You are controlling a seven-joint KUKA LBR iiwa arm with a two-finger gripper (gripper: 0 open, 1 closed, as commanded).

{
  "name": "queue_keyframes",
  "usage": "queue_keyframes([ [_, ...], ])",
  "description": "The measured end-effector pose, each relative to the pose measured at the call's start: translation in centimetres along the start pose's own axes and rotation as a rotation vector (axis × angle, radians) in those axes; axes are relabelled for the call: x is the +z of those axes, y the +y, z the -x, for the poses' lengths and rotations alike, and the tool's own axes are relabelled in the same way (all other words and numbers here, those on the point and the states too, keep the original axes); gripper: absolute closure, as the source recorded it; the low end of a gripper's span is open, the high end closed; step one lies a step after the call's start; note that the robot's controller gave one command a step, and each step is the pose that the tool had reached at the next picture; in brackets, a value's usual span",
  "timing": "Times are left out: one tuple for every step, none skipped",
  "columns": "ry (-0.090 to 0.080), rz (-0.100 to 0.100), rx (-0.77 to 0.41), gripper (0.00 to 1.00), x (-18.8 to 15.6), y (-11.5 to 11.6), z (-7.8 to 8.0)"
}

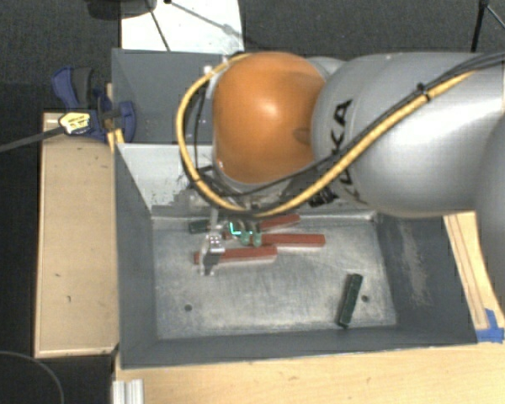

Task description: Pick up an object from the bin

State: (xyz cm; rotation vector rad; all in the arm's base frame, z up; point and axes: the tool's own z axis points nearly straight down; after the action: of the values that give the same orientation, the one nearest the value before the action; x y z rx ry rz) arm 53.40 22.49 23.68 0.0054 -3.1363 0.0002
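My gripper (236, 230) sticks out from under the arm's orange cover, low over the middle of the bin's back half. Right beneath it lie several separate red bars (273, 244). They run out to the right, and the silvery metal at their left is part of the gripper. The gripper sits over the bars' left part, and its fingers show below the cover. A small dark bar (349, 300) lies apart, tilted, near the bin's front right corner.
The big grey arm and its orange cover, with a yellow cable looped round it, reach in from the right and hide the bin's back part. Bare bin floor shows at the front left and between the red bars and the dark bar.
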Motion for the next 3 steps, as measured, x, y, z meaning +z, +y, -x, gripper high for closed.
queue_keyframes([
  [-0.008,0.002,0.005,0.0,-0.4,-0.1,0.2],
  [-0.016,0.006,-0.01,0.0,0.4,-0.3,0.4],
  [-0.012,0.003,-0.131,0.0,6.8,-4.6,1.3],
])
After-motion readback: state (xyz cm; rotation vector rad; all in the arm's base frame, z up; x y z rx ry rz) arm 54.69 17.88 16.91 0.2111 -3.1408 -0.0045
